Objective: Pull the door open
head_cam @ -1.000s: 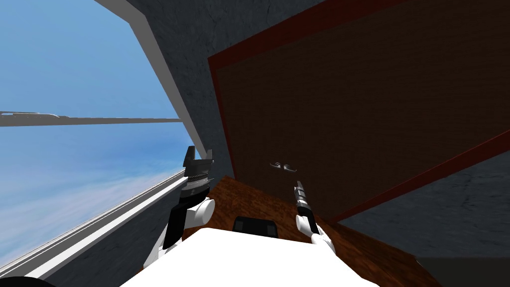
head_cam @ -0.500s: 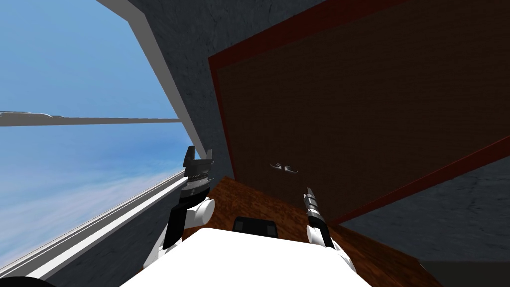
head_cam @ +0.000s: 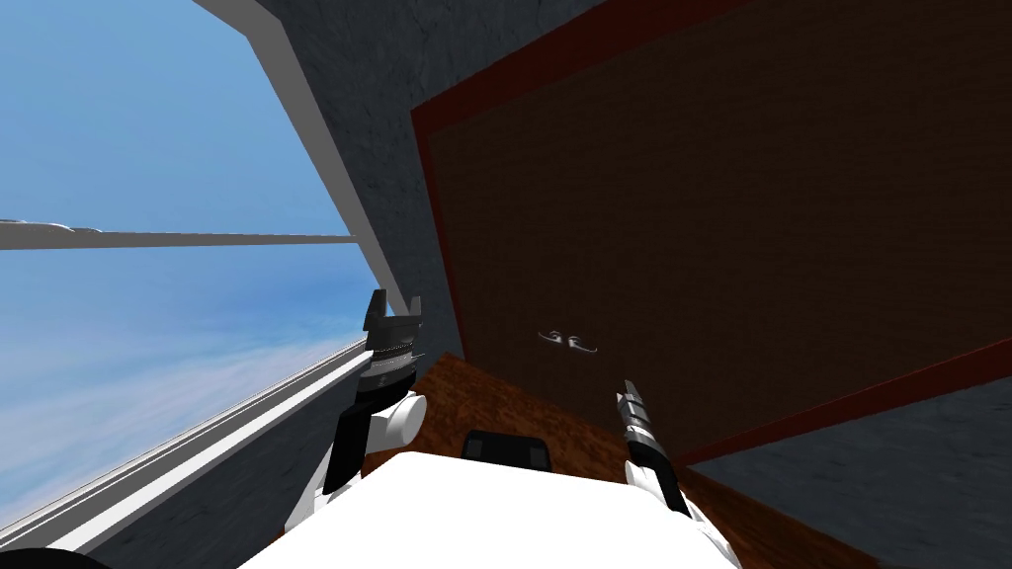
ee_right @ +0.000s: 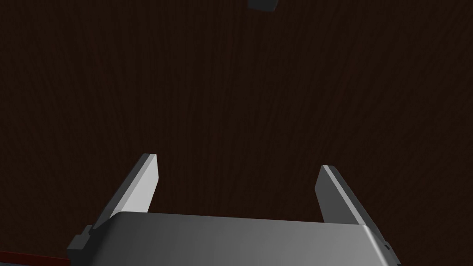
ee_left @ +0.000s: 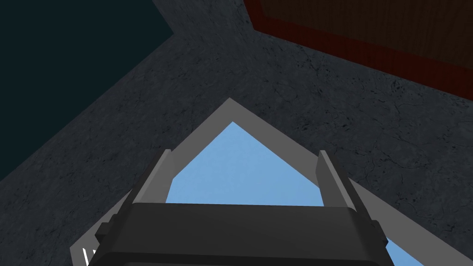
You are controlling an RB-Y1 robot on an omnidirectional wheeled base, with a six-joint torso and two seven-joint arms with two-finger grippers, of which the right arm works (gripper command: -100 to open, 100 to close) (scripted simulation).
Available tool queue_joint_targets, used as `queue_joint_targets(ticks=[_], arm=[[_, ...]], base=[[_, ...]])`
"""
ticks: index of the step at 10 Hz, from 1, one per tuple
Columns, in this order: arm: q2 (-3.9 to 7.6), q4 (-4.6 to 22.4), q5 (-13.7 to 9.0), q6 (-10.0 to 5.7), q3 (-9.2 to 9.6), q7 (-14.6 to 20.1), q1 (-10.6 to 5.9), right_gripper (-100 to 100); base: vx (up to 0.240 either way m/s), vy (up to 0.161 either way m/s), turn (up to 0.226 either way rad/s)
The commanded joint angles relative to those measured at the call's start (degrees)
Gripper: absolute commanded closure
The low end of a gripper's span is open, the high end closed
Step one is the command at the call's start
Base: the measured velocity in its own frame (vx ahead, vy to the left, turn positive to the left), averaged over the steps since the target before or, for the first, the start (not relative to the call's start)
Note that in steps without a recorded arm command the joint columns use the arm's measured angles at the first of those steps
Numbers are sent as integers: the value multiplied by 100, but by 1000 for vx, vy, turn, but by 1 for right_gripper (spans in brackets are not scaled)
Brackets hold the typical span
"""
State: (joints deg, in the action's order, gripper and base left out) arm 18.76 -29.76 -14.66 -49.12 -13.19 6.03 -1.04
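Right pincer [head_cam: 626,386] hangs spread, pinching nothing, its two blades aimed at the dark brown door [head_cam: 712,198] and close in front of it. The right wrist view sets the open blades against that plain dark panel. A small grey block [ee_right: 262,4] lies well beyond the tips there; it may be part of the handle, but I cannot tell.

Outward from the tips, the handle [head_cam: 568,342] sits on the door a little higher and toward my left, near but apart. It is a small silvery lever, and its long axis runs sideways across the door face rather than up it. By my judgement the pincer must shift left and upward, then close across the lever, not along it.

The door looks shut within its red frame [head_cam: 431,198].

Left pincer [head_cam: 395,301] is spread too, raised beside the window frame [head_cam: 326,148], well apart from the handle, so the right arm is the nearer one.
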Motion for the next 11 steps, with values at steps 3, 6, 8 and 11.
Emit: queue_joint_targets(ticks=[3,6,8,11], arm=[[-53,-50,47,-66,106,102,-109,-100],[-192,-124,121,-89,246,123,-278,-100],[-146,-2,119,-156,245,163,-312,100],[-146,-2,119,-156,245,163,-312,100]], base=[[173,-61,135],[192,25,152],[26,8,0],[-16,-3,9]])
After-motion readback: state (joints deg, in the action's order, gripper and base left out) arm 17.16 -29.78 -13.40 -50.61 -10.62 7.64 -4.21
